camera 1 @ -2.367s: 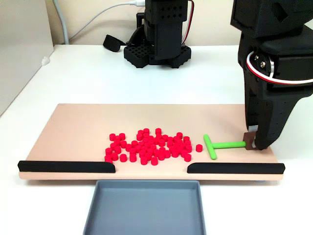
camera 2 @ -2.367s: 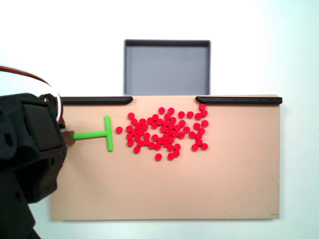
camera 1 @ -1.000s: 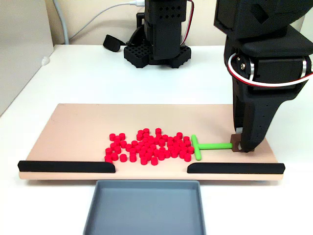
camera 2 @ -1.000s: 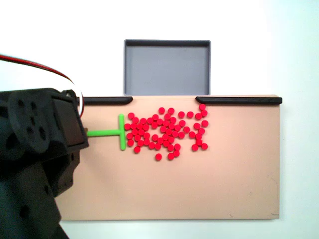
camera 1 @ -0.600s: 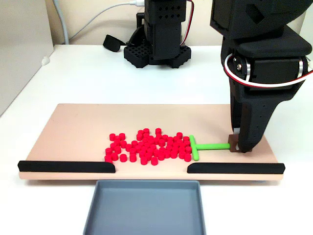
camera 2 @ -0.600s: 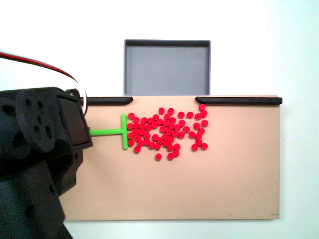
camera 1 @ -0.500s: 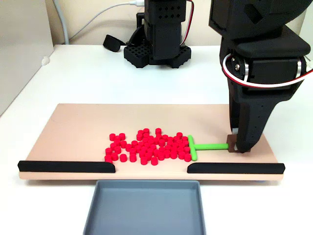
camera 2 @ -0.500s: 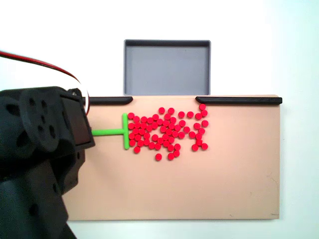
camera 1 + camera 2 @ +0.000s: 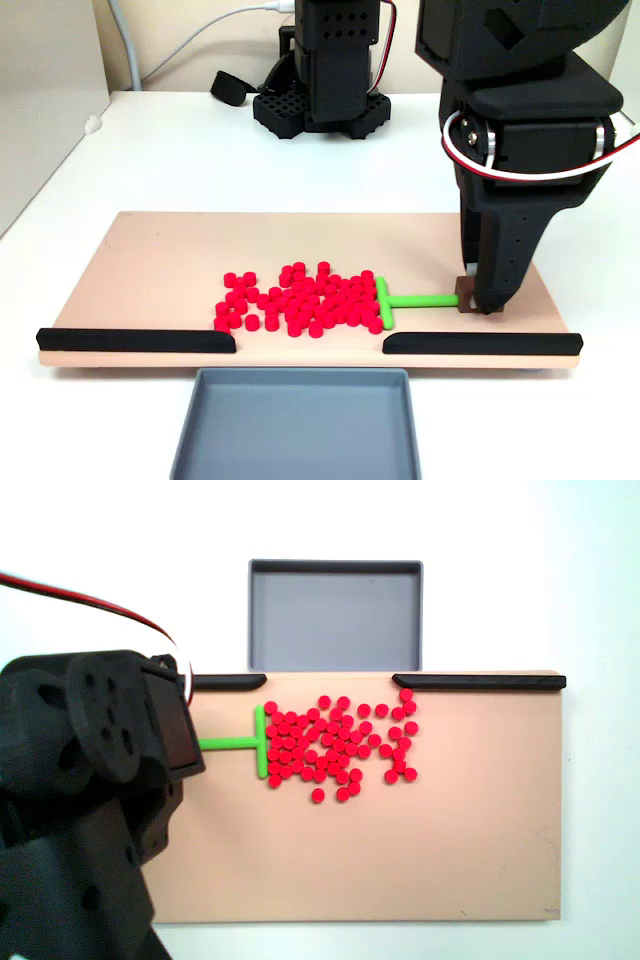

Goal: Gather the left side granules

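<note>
Gripper [image 9: 478, 300] pinched pusher [image 9: 400, 300] stem; crossbar pressed against granules [image 9: 298, 300]. Near edge packed; far side loose, stragglers left. Tray [image 9: 297, 425] empty.

You've got a white table [image 9: 150, 160] carrying a tan board [image 9: 150, 260] and, touching the board's near edge in a fixed view, a grey tray [image 9: 297, 425]. A black arm base [image 9: 320, 105] and a white cable [image 9: 190, 40] sit at the table's back. On the board: red granules [image 9: 300, 300] bunched mid-board, a green pusher [image 9: 385, 302] touching their right side, and two black rails [image 9: 135, 340] along the tray-side edge.
</note>
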You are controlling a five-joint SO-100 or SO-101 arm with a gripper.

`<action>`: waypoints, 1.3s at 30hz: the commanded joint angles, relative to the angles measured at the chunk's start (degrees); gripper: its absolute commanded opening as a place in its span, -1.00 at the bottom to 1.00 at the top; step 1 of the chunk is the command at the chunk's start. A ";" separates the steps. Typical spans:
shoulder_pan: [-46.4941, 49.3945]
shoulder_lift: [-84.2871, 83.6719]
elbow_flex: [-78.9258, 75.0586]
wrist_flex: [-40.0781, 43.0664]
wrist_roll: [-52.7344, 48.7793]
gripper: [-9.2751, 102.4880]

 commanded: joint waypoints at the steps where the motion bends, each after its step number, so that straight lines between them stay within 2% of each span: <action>1: 0.88 0.53 -0.35 0.00 -0.35 -0.84; 39: 3.60 0.35 -0.35 0.00 -2.64 -0.84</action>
